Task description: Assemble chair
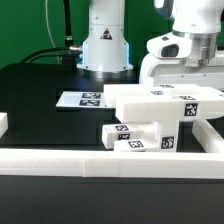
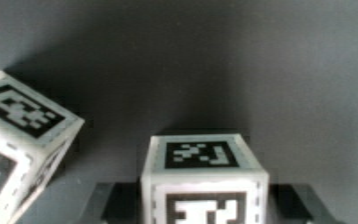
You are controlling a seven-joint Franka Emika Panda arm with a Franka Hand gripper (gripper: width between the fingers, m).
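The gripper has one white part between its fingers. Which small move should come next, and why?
Probably a short straight lift. In the wrist view the gripper is shut on the white post, a dark finger on each side, so the grasp looks done. Another white part lies close beside it; sliding sideways might knock it.

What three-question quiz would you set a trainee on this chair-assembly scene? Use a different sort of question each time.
1. True or false: the fingers are shut on a post.
2. The marker board lies: A flat on the table; B propped upright; C between the fingers.
3. What colour is the table top?
Key: 1 true; 2 A; 3 black.
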